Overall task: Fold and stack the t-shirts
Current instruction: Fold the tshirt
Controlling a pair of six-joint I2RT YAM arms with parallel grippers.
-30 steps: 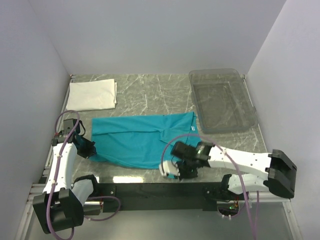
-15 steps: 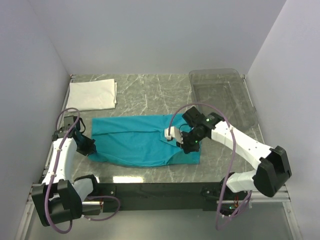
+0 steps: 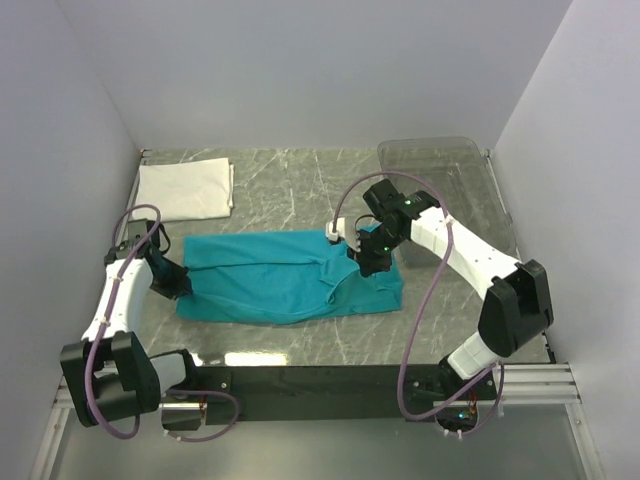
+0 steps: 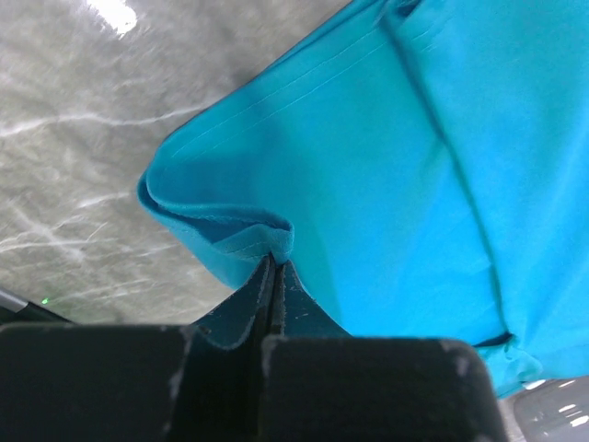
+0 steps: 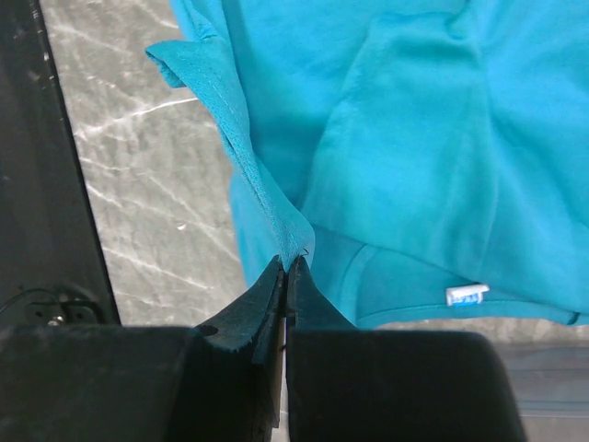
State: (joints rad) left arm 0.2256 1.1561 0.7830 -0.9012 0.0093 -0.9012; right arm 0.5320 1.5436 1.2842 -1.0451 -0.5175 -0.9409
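The teal-blue t-shirt point(image 3: 270, 280) lies partly folded across the middle of the marble table. My left gripper point(image 3: 175, 285) is shut on its left edge; the left wrist view shows the pinched cloth point(image 4: 239, 230) at my fingertips point(image 4: 273, 262). My right gripper point(image 3: 365, 262) is shut on a lifted fold over the shirt's right part; the right wrist view shows the teal cloth point(image 5: 414, 138) held at my fingertips point(image 5: 290, 265), with the small neck label point(image 5: 467, 294) below. The white t-shirt point(image 3: 185, 190) lies folded at the far left.
A clear plastic bin point(image 3: 445, 200) stands at the far right of the table. Walls close in the left, back and right sides. The black front rail point(image 3: 300, 380) runs along the near edge.
My right gripper has carried the shirt's near edge from the front of the table up and back over the shirt. My left gripper has moved slightly farther back, still holding the left edge.
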